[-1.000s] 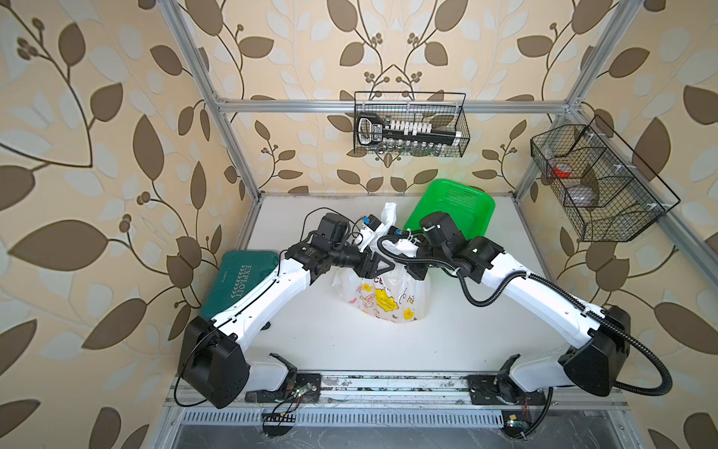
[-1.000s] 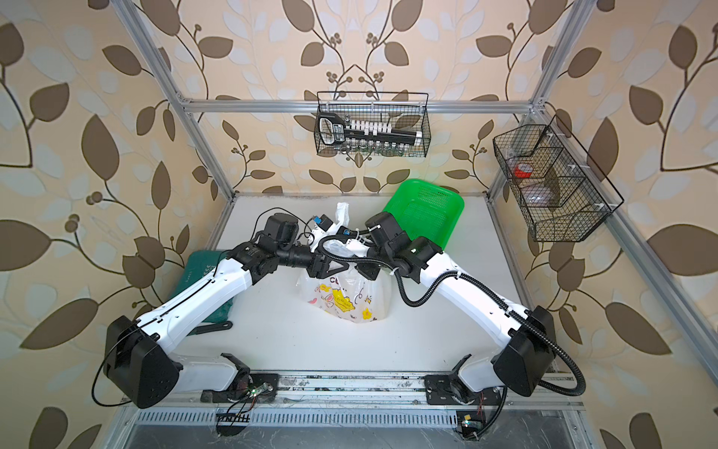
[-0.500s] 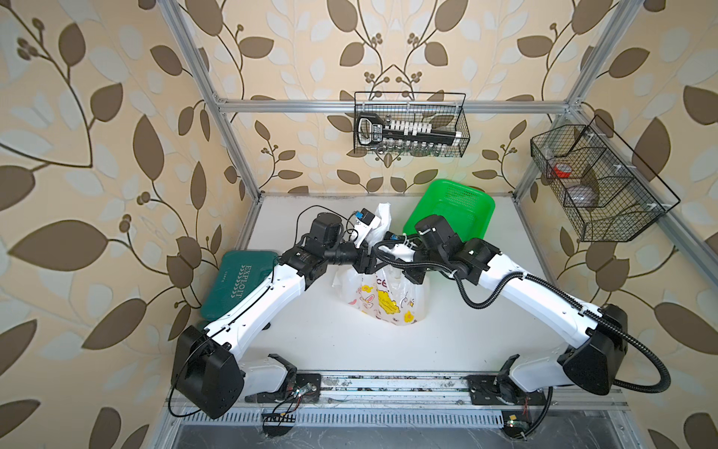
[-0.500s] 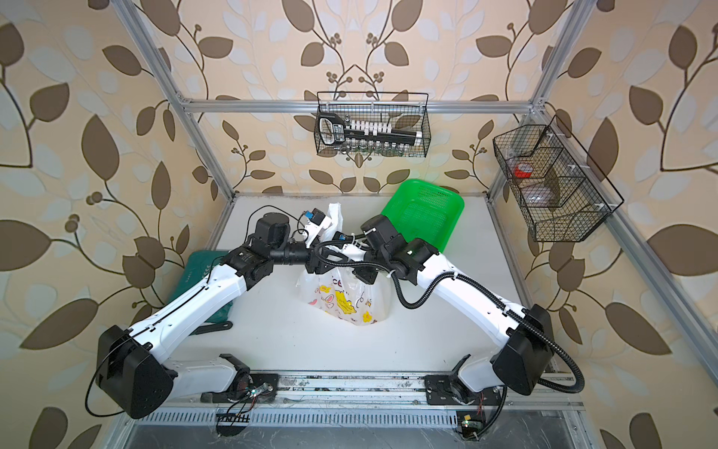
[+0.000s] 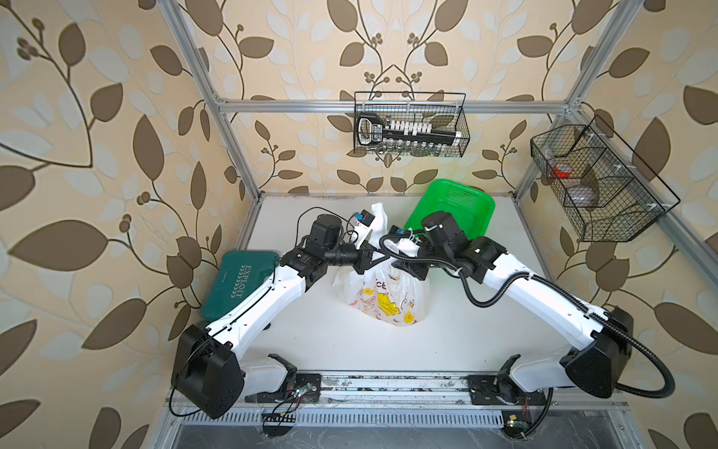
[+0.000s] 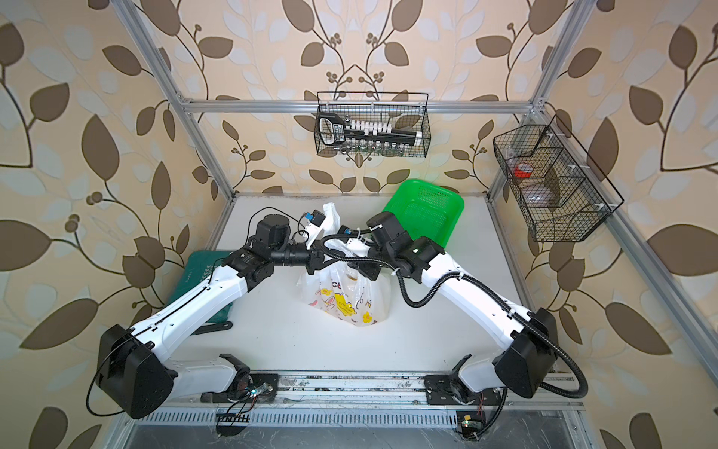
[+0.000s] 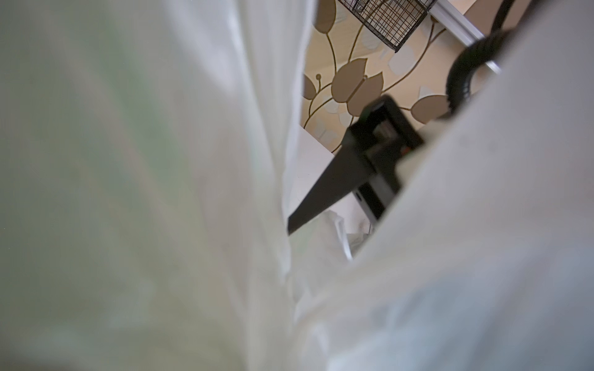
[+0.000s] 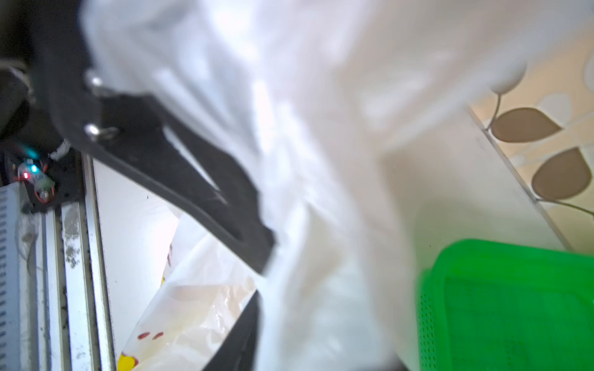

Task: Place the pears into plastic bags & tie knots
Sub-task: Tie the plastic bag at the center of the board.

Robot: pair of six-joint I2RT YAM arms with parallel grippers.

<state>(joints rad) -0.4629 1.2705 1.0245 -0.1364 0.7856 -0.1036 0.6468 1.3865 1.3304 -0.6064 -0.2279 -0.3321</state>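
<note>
The white plastic bag (image 5: 382,299) with its yellow-red cartoon print stands mid-table in both top views. The pears are mostly hidden inside it; pale rounded forms show through the film (image 8: 193,298). One handle loop (image 5: 379,217) sticks up behind my left wrist. My left gripper (image 5: 379,257) is shut on handle plastic at the bag's top; its black fingers (image 8: 193,180) end in the white film. My right gripper (image 5: 404,268) sits close against it from the other side. One of its fingers (image 7: 334,183) shows, and plastic hides the gap. Both grippers cover the spot where the handles meet, so no knots are in view.
A green perforated basket (image 5: 454,210) leans at the back right, just behind my right wrist. A dark green case (image 5: 241,283) lies at the left under my left arm. Wire baskets hang on the back wall (image 5: 412,124) and right wall (image 5: 594,182).
My left gripper has closed on handle plastic. Both wrists have hardly moved. The bag has stayed in place.
</note>
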